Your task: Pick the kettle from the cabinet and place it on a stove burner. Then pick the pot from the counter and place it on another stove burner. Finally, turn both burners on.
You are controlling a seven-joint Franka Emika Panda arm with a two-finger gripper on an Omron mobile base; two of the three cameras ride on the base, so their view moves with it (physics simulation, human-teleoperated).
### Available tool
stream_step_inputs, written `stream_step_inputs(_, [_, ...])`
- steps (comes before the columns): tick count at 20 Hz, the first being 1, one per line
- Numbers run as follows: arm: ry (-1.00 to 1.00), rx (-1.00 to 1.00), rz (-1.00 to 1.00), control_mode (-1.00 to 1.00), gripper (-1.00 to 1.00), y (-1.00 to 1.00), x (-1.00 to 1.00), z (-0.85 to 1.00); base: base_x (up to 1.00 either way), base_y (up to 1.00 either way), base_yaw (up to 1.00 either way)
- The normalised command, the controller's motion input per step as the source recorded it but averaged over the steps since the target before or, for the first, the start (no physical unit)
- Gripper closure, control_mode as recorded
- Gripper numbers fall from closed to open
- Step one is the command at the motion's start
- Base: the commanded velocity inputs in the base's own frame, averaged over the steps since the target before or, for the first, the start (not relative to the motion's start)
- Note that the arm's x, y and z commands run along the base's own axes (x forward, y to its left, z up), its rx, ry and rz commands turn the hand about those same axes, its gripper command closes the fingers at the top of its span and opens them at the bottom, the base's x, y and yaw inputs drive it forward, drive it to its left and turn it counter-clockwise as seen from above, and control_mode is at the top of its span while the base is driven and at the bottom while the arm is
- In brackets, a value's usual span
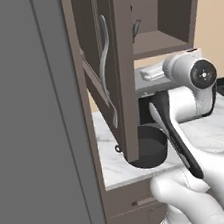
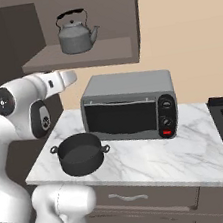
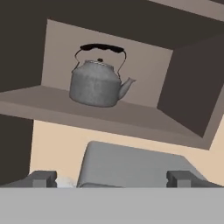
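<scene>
Two dark fingertips (image 3: 42, 178) stand wide apart at the bottom of my hand view, so the gripper (image 3: 111, 179) is open and empty. Nearest below it sits the grey toaster oven, with the pot (image 2: 80, 153) on the counter (image 2: 141, 164) off to the side. Beyond and above, the kettle (image 3: 97, 81) stands upright on the open shelf of the cabinet (image 2: 82, 54), spout turned toward the stove side, black handle arched over the lid.

My worry is height. I judge the gripper is still below shelf level and well short of the kettle, so pushing straight forward could drive the hand into the shelf's front edge or scrape the toaster oven top. The open door (image 1: 123, 72) hangs close on the arm's left and could catch the elbow as I raise it. A grab low on the rounded body may slip; the handle looks the safer hold.

From the gripper, the kettle lies up, ahead and slightly left of centre.
</scene>
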Motion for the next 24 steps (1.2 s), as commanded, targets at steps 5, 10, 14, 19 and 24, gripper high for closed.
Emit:
stream_step_inputs(5, [-0.05,0.00,0.00,-1.00,-1.00,-0.03,0.00,0.36,0.00,0.00,0.00])
stream_step_inputs(10, [-0.06,0.00,0.00,-1.00,-1.00,-0.02,-0.02,0.35,0.00,0.00,0.00])
stream_step_inputs(14, [-0.09,-0.01,0.00,-1.00,-1.00,0.00,0.00,0.24,0.00,0.00,0.00])
stream_step_inputs(19, [-0.07,0.00,0.00,-1.00,-1.00,0.00,0.00,0.12,0.00,0.00,0.00])
stream_step_inputs(24, [-0.07,0.00,0.00,-1.00,-1.00,0.00,-0.03,0.04,0.00,0.00,0.00])
